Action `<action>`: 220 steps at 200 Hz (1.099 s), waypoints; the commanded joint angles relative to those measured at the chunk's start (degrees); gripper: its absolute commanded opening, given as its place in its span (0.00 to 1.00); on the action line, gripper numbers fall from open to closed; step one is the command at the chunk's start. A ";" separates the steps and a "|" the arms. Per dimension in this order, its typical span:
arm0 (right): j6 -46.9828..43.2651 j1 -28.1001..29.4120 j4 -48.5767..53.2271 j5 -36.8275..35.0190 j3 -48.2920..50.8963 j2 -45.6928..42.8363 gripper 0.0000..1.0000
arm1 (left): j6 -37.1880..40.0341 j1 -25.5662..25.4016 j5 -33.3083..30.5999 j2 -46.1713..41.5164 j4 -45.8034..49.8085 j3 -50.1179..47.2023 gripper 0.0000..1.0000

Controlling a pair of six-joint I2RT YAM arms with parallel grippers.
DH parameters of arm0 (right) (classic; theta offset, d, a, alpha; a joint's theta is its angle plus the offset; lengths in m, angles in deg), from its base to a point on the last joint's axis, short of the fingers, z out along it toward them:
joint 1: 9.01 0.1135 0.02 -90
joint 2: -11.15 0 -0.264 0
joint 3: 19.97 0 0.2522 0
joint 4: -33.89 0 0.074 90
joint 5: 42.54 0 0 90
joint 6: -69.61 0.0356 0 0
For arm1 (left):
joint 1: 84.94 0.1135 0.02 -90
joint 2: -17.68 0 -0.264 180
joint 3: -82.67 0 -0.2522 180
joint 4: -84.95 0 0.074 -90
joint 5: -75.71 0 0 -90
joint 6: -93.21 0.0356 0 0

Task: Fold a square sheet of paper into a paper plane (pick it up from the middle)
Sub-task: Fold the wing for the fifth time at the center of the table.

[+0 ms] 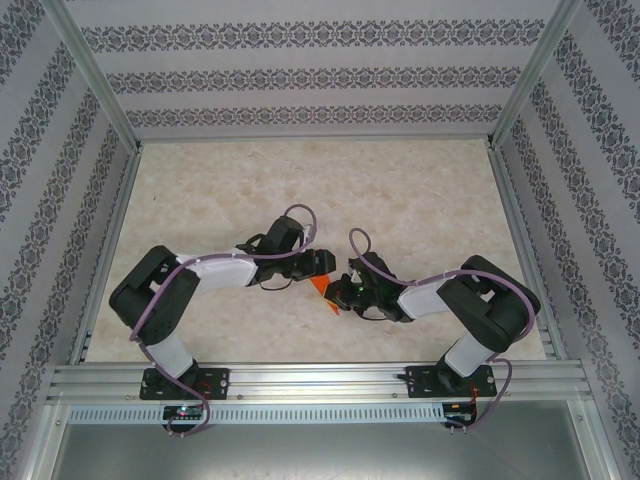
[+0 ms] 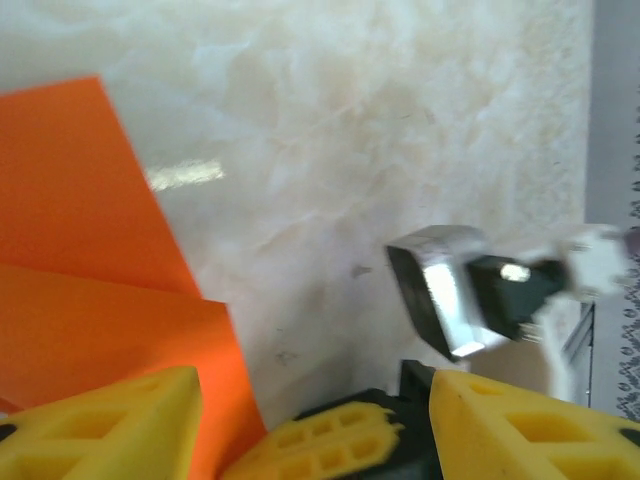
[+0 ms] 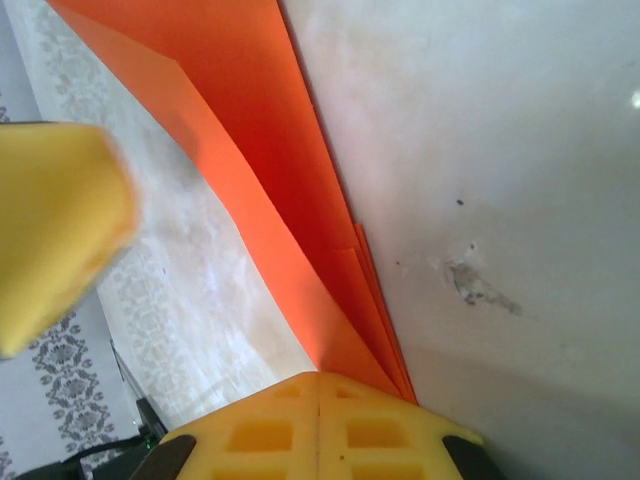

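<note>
1. Right gripper (image 1: pixel 338 297): positioned nearest the near edge of the tabletop (image 1: pixel 420 200), about midway between its left and right edges. In the right wrist view the right gripper (image 3: pixel 318 400) has its two yellow pads pressed together. The folded orange paper (image 3: pixel 270 130) is clamped between them and emerges from the seam as several stacked layers.
2. Folded orange paper (image 1: pixel 320 287): seen from above just beyond the right gripper's tips, between the two grippers.
3. Left gripper (image 1: pixel 321 266): located just beyond the paper. In the left wrist view the left gripper (image 2: pixel 312 388) has its jaws spread wide, with the right gripper's fingertip and the paper's edge between them. The paper (image 2: pixel 80 220) lies to one side, passing behind one yellow finger (image 2: pixel 100 430). Contact there cannot be confirmed.
</note>
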 commanded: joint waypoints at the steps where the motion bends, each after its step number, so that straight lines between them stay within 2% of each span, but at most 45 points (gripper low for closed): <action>1: -5.12 -0.46 13.85 2.00 1.82 2.04 0.04 | 1.54 -0.24 -1.32 -3.10 0.17 -2.21 0.61; 42: -6.53 -2.23 15.46 2.89 0.55 2.52 0.04 | 0.48 -1.24 -0.97 -2.02 -2.56 -4.19 0.45; 109: -7.02 -2.69 15.74 3.46 0.69 3.09 0.04 | 0.47 -1.96 -1.81 2.87 -5.50 -2.78 0.42; 150: -7.62 -2.78 16.39 3.74 1.17 3.03 0.03 | 1.22 -1.57 -5.24 6.64 -5.43 -2.48 0.37; 220: -9.43 -3.49 19.03 3.39 2.46 2.79 0.00 | 1.16 3.39 -6.57 5.43 -5.41 -5.50 0.35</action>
